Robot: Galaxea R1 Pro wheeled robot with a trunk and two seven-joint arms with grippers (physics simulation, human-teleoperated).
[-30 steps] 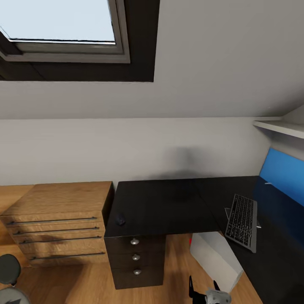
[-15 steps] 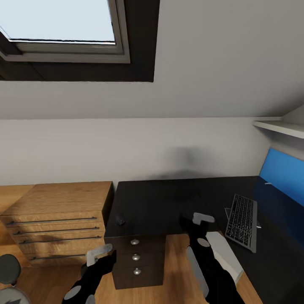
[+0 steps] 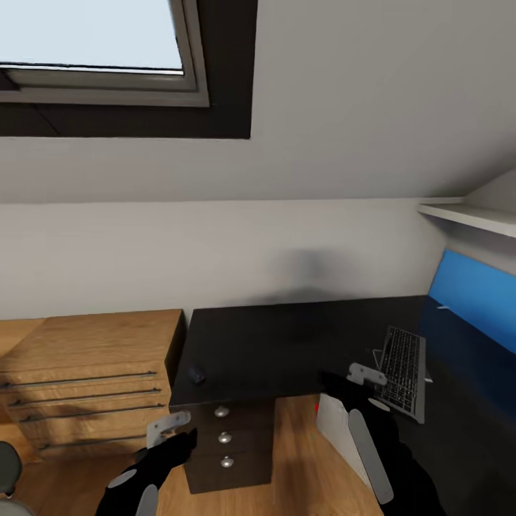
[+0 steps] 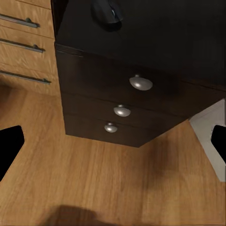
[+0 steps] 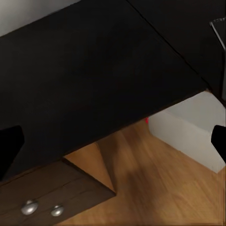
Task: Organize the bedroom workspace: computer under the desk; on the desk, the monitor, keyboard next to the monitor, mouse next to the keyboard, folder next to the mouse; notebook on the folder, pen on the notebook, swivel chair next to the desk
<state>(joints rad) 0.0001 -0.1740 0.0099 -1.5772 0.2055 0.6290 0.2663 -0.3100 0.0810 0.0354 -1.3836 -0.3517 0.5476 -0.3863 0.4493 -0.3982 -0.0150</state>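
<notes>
Head view: we face the attic bedroom's sloping white-grey wall [image 3: 322,107] w/ a dark-framed skylight [image 3: 93,43] up at the left. The long black L-shaped table [image 3: 287,344] sits below it. On its right wing lies the flat grey keyboard w/ dark keys [image 3: 401,371], and past that a bright blue screen of the monitor [image 3: 473,294] runs off the right edge. A small dark rounded mouse [image 3: 196,373] rests near the table's front left corner. Under the top: black drawers w/ round silver knobs [image 3: 224,437], and to their right the light grey computer tower [image 3: 344,430] on the wood plank floor [image 3: 301,466], red spot at its upper corner. A wooden drawer chest [image 3: 86,380] stands just beside the table on the left. A white shelf [image 3: 466,215] sits high on the right wall. Our left gripper [image 3: 168,424] hangs in front of the drawers; our right gripper [image 3: 365,374] is at the table's front edge near the keyboard. From here we can't tell the fingers' spread.

Left wrist view: drawer front w/ three knobs [image 4: 122,111] straight ahead, mouse [image 4: 107,10] on the table corner above, chest handles [image 4: 19,42] beside. Dark fingers [image 4: 9,146] sit at opposite edges, spread wide, nothing between.

Right wrist view: black tabletop [image 5: 94,80], grey tower [image 5: 193,136] under it on the floor, two knobs [image 5: 29,207] low down. Fingers [image 5: 8,146] again far apart, pinching nothing.
</notes>
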